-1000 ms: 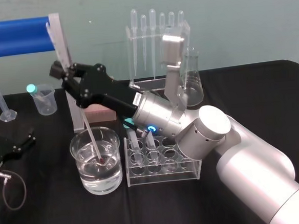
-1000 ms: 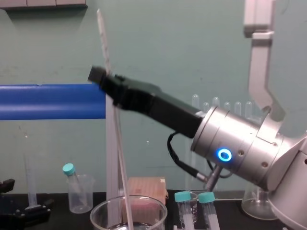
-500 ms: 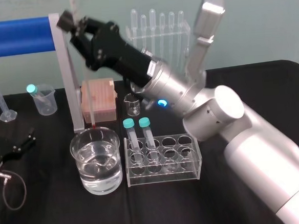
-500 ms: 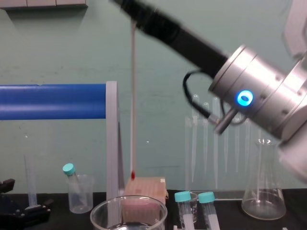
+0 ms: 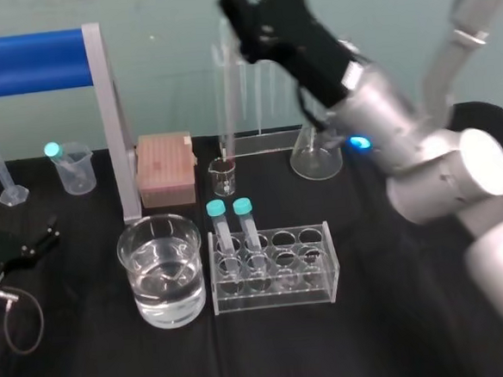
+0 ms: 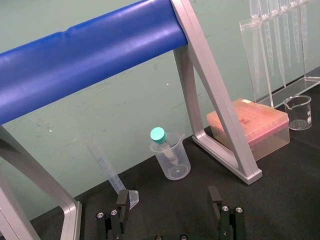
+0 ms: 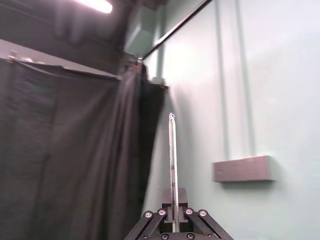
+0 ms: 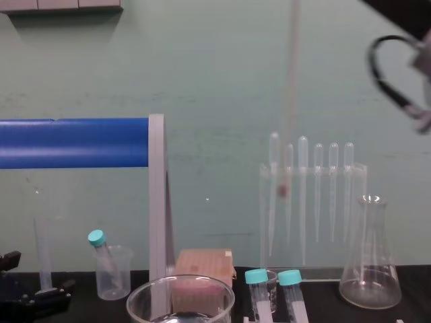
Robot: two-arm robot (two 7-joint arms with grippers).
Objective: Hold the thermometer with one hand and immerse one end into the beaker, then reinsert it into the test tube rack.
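One arm is at work. The right gripper (image 5: pixel 234 2) is raised high over the back of the bench (image 5: pixel 391 334), and its jaws pinch the thermometer (image 5: pixel 225 104) partway along its length. The rod's long axis is close to upright: the reddish bulb points down, and the other end sticks up past the jaws, as the right wrist view shows.

The whole rod hangs in the air and touches nothing below it. In the head view the bulb lines up with a small beaker (image 5: pixel 222 176) standing behind the test tube rack (image 5: pixel 275 273). In the chest view the bulb sits well above the rack's two capped tubes (image 8: pixel 290 277), level with the pipettes (image 8: pixel 316 188) in their clear stand.

The wide beaker (image 5: pixel 163 277), part full of clear liquid, stands just beside the rack on its left, and the thermometer is well apart from it. A flask (image 5: pixel 316 154) stands behind the rack toward the right.

The left gripper (image 6: pixel 168 200) lies low at the left side of the bench with its jaws spread.
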